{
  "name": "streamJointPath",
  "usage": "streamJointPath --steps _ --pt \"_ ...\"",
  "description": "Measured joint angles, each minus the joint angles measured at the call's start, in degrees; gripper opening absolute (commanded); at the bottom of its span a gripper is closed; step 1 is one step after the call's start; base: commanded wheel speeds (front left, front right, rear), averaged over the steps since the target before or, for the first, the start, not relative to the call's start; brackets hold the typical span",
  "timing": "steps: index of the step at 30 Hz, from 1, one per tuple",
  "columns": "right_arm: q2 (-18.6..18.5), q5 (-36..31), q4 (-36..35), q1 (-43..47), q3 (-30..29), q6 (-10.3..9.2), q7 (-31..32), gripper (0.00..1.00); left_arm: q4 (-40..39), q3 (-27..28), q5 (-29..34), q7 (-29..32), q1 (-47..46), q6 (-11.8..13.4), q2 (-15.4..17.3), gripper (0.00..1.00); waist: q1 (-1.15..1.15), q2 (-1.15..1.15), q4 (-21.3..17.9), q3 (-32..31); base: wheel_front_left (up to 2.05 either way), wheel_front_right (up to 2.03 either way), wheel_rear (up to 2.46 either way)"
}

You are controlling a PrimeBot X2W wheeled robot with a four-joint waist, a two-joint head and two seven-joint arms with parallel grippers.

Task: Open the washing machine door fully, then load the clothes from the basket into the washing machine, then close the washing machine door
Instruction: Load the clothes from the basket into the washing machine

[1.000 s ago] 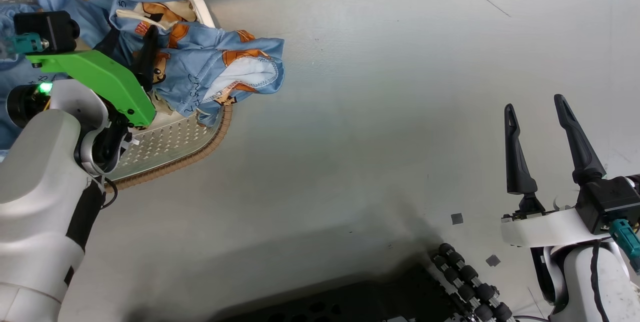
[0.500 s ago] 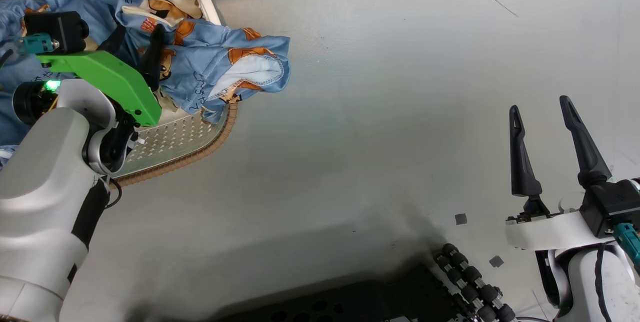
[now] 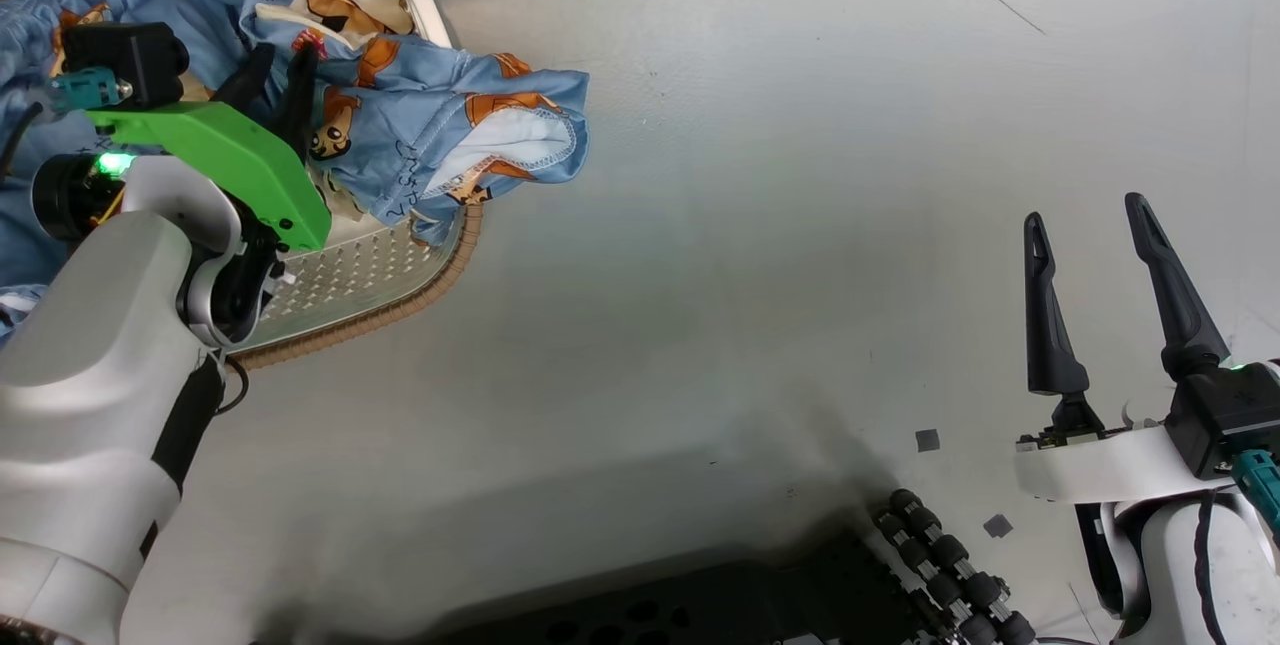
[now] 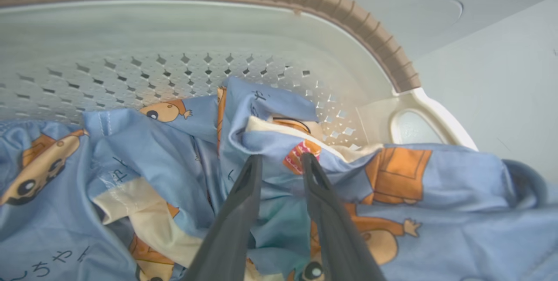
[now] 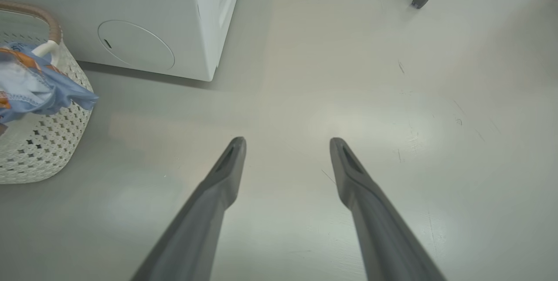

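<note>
Left gripper (image 4: pixel 281 158), dark fingers half-closed astride a fold of light blue cartoon-print clothes (image 4: pixel 130 141), grip uncertain, inside the cream perforated basket (image 4: pixel 174 32). Right wrist view adds the white washing machine (image 5: pixel 130 2) at upper left. There the right gripper (image 5: pixel 287 141) is spread wide over open grey floor (image 5: pixel 414 76).

Our left arm (image 3: pixel 90 345) rises from the lower left of the head view, its green wrist bracket (image 3: pixel 215 155) angled toward the upper left. Our left gripper (image 3: pixel 277 75) has its fingers drawn narrow, and we cannot tell whether they pinch. Our right gripper (image 3: pixel 1087 215), at the lower right, points up with its fingers spread wide.
</note>
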Motion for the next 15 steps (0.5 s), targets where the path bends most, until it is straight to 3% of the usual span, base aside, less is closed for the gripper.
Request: streamJointPath --steps 11,15 --pt "-0.32 0.0 -0.29 0.08 0.0 -0.34 0.0 1.0 1.68 -2.07 -0.43 -2.4 -0.98 0.0 -0.13 0.42 0.0 0.0 0.38 -0.05 0.0 0.0 0.0" --pt "-0.36 0.0 -0.32 0.25 0.0 -0.36 0.0 1.0 1.92 -2.83 -0.56 -2.93 -1.46 0.0 -0.23 0.26 0.0 0.0 0.46 -0.06 0.0 0.0 0.0"
